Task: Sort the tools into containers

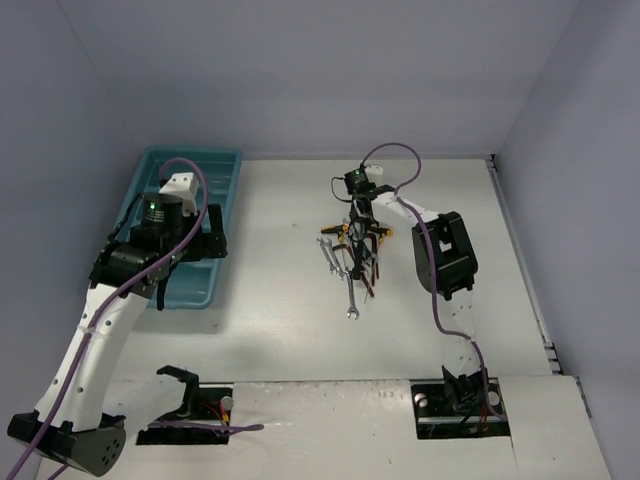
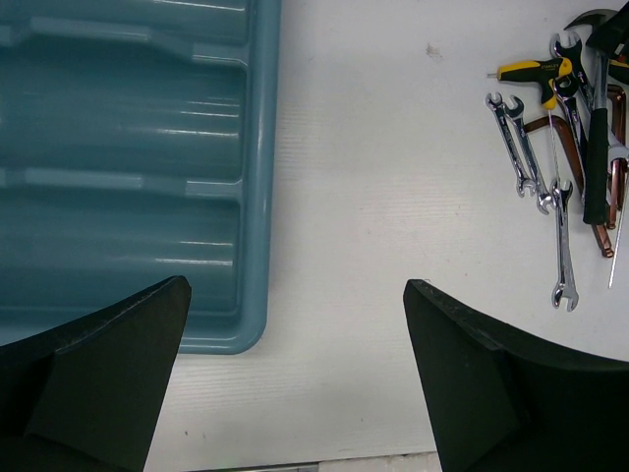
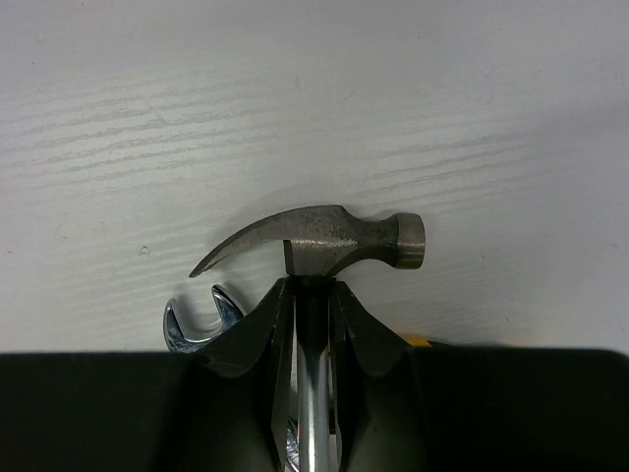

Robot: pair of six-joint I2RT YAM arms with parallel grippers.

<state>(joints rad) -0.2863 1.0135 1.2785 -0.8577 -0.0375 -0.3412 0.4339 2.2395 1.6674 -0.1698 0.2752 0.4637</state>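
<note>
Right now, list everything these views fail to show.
- Right wrist: the right gripper hides the hammer's handle and all but one wrench end.
- Top: the left arm covers much of the tray; the piled tools are too small and overlapped to count.
- Left wrist: the frame edges cut off the tray and the tools.

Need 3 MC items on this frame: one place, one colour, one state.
1. Where is the tool pile? A) on the table, right of the tray B) inside the tray C) on the tray's rim
2. Tray colour? A) red B) teal C) yellow
3. State of the right gripper? A) wide open B) holding a wrench C) closed on the hammer
1A: pile lies mid-table, apart from the tray. 2B: teal plastic in both views. 3C: fingers clamp the shaft under the head.
</note>
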